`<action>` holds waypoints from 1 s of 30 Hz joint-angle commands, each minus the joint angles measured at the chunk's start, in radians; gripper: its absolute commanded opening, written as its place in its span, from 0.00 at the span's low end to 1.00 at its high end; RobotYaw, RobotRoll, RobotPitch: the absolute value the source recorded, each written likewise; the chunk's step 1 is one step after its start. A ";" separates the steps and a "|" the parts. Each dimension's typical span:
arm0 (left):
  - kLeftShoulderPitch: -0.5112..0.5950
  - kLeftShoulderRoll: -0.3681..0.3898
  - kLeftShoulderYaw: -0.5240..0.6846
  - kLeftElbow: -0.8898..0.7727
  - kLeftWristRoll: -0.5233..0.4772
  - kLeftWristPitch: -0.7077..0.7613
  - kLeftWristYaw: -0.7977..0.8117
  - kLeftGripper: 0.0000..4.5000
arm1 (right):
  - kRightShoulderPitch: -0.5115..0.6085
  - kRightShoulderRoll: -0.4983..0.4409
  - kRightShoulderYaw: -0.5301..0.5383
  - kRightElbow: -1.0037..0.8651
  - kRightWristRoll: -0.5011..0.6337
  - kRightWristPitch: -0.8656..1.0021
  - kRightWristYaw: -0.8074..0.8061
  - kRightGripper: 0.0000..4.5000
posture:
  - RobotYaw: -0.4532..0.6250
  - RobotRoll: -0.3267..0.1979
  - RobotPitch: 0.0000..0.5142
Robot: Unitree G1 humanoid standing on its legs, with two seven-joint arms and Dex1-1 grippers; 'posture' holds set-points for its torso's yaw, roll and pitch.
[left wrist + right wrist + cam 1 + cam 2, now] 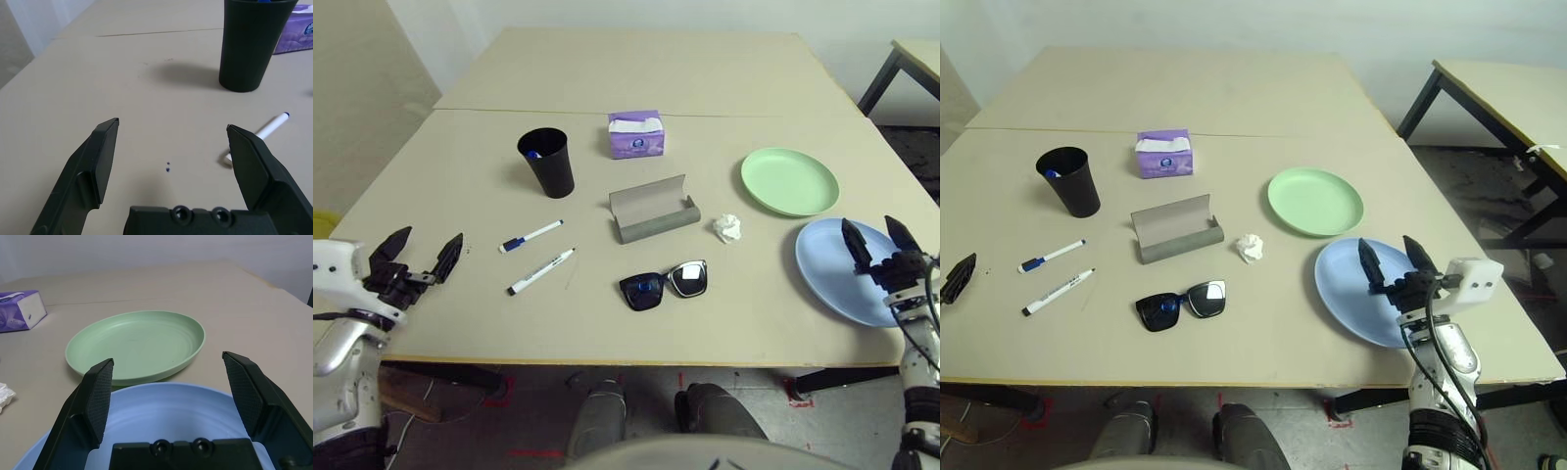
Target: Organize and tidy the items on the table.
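Observation:
On the beige table [636, 69] lie two white marker pens (one with blue ends [530, 236] [540, 271], one with black ends), black sunglasses [664, 284], an open grey glasses case [653, 210] and a crumpled white tissue [728, 228]. To the right sit a pale-green plate [789, 180] and a pale-blue plate [837, 266]. My left gripper [423, 253] is open near the table's left front edge, left of the pens. My right gripper [1393, 258] hovers open over the blue plate [171, 411], facing the green plate [137, 343].
A black cup [547, 162] holding a blue-ended pen stands behind the pens. A purple tissue box [635, 134] sits mid-table behind the case. A smaller table with black legs [1489, 93] stands off to the right.

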 commanded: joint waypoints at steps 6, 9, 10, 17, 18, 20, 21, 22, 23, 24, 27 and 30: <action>-0.053 0.014 -0.035 0.051 -0.002 0.001 -0.037 0.99 | -0.020 -0.067 -0.015 0.082 -0.007 -0.032 0.034 1.00 | 0.46 0.62 0.22; -0.088 0.024 -0.058 0.043 -0.050 0.027 -0.127 0.99 | -0.018 -0.070 -0.015 0.086 -0.005 -0.040 0.035 1.00 | 0.44 0.62 0.20; -0.096 0.028 -0.068 0.034 -0.065 0.035 -0.160 0.99 | -0.016 -0.070 -0.015 0.085 -0.003 -0.041 0.035 1.00 | 0.44 0.62 0.20; -0.182 0.154 -0.188 0.011 -0.155 0.142 -0.498 0.99 | -0.005 -0.053 -0.009 0.083 -0.003 -0.053 0.035 1.00 | 0.43 0.62 0.17; -0.192 0.172 -0.212 0.013 -0.156 0.147 -0.548 0.99 | -0.007 -0.052 -0.007 0.084 -0.003 -0.053 0.037 1.00 | 0.42 0.62 0.17; -0.213 0.196 -0.255 0.013 -0.156 0.155 -0.629 0.99 | -0.012 -0.053 -0.006 0.086 -0.003 -0.051 0.039 1.00 | 0.42 0.62 0.16; -0.219 0.201 -0.268 0.010 -0.155 0.157 -0.652 0.99 | -0.015 -0.055 -0.007 0.090 -0.002 -0.051 0.041 1.00 | 0.42 0.62 0.16; -0.230 0.210 -0.295 0.004 -0.150 0.159 -0.694 0.99 | -0.017 -0.057 -0.008 0.091 -0.001 -0.052 0.043 1.00 | 0.41 0.62 0.16; -0.242 0.219 -0.326 -0.010 -0.143 0.156 -0.735 0.99 | -0.018 -0.057 -0.008 0.086 -0.001 -0.051 0.043 1.00 | 0.41 0.62 0.16; -0.252 0.226 -0.352 -0.028 -0.139 0.157 -0.765 0.99 | -0.017 -0.058 -0.008 0.083 0.000 -0.051 0.044 1.00 | 0.39 0.62 0.15; -0.301 0.231 -0.422 -0.062 -0.131 0.160 -0.832 0.99 | 0.000 -0.057 -0.011 0.053 0.001 -0.052 0.043 1.00 | 0.37 0.62 0.15; -0.347 0.218 -0.476 -0.043 -0.104 0.126 -0.886 0.99 | 0.036 -0.057 -0.019 -0.001 -0.001 -0.056 0.028 1.00 | 0.34 0.62 0.15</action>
